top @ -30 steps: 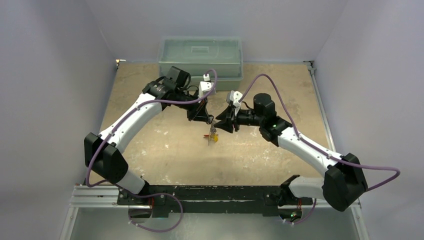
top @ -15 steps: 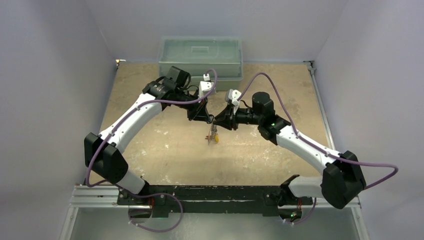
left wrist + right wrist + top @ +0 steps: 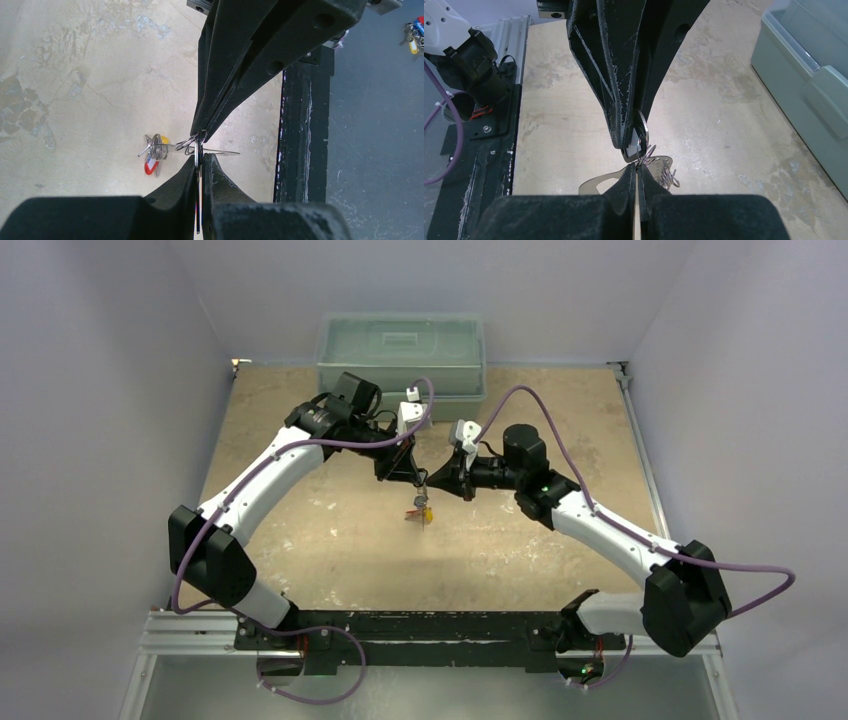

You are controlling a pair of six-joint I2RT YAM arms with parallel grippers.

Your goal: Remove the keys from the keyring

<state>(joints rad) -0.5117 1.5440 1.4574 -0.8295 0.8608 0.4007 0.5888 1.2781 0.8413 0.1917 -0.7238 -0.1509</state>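
Separating step in hand, above the bench (image 3: 520, 550) midway between its side edges: left hand (image 3: 200, 150) pinched shut on, seemingly, one of the keys (image 3: 155, 151), right hand (image 3: 638, 162) shut on the keyring (image 3: 644, 131), the rest dangling under; next, slow pulling apart without loosening either grip.

The worktop (image 3: 330, 540) is a matt beige board, rough and blotchy, with pale scuffed patches. Both claws are matt black plastic. The left claw (image 3: 629, 147) carries whitish scratches along its edges, while the right claw (image 3: 638, 172) shows fewer. The keys (image 3: 156, 149) are bright silvery metal, with bits of glossy red and yellow plastic among them. The keyring (image 3: 643, 129) is a duller grey metal. The bin (image 3: 400, 350) at the back is smooth, translucent greenish plastic.
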